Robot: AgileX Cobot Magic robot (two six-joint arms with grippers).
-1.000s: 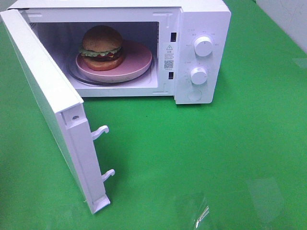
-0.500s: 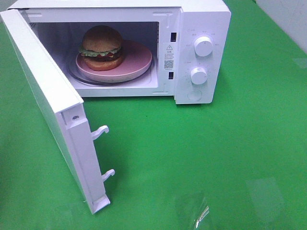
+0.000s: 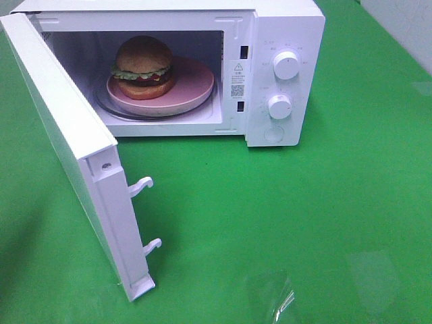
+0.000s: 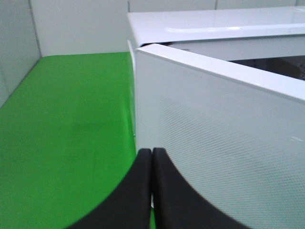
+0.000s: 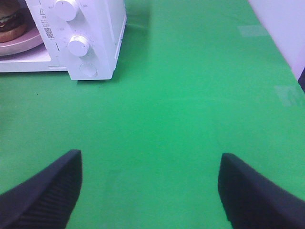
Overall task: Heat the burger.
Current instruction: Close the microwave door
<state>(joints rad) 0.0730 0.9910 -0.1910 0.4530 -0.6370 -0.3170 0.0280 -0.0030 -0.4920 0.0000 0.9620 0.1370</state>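
Note:
The burger (image 3: pixel 142 66) sits on a pink plate (image 3: pixel 192 86) inside the white microwave (image 3: pixel 283 27), on the glass turntable. The microwave door (image 3: pixel 64 135) stands wide open, swung out to the left. A sliver of the burger (image 5: pixel 9 21) also shows in the right wrist view. My left gripper (image 4: pixel 151 157) is shut and empty, close to the outer face of the open door (image 4: pixel 224 138). My right gripper (image 5: pixel 150 191) is open and empty over the green table, well in front of the microwave's knobs (image 5: pixel 76 45). Neither gripper shows in the exterior high view.
The microwave's control panel has two round knobs (image 3: pixel 286 65) and a round button (image 3: pixel 273 134). The green table (image 3: pixel 304 216) spreads in front of and to the right of the microwave. White walls (image 4: pixel 71 24) stand behind the table.

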